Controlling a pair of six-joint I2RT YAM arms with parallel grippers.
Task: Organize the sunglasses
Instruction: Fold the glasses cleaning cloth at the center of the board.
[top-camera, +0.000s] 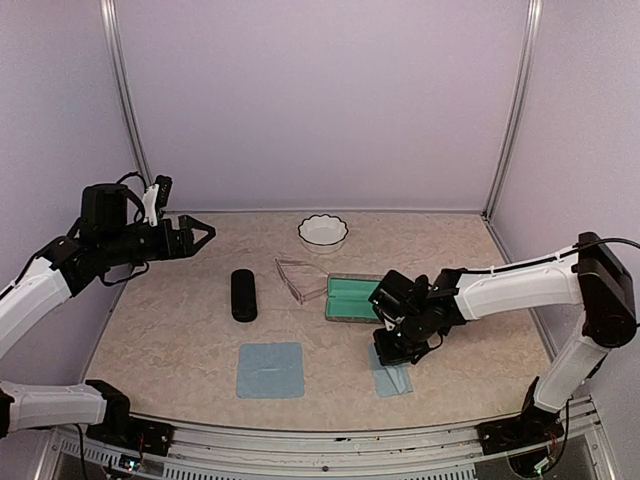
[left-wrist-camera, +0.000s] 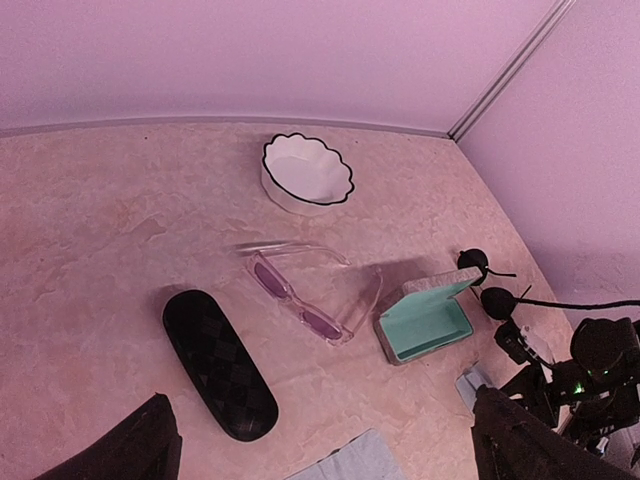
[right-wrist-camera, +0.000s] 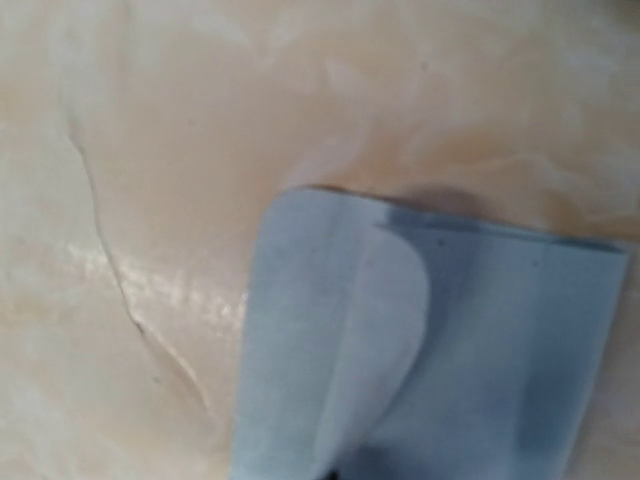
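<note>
— Sunglasses first: the pale clear pair (top-camera: 300, 280) lies on the table (top-camera: 170, 340) between the black case (top-camera: 243, 295) and the open teal-lined case (top-camera: 352, 298). Its front bar runs diagonally, far-left to near-right, with the arms spread toward the teal lining.

— And the round dark pair (left-wrist-camera: 483, 280)?

— Just beyond that case's raised lid, wire arms trailing right.

— Grippers?

— Left gripper (top-camera: 208, 233) hangs high, jaws spread, holding nothing. Right gripper (top-camera: 390, 352) is clenched, down at the small blue cloth (top-camera: 392, 380); can't tell if it's pinching it.
</note>
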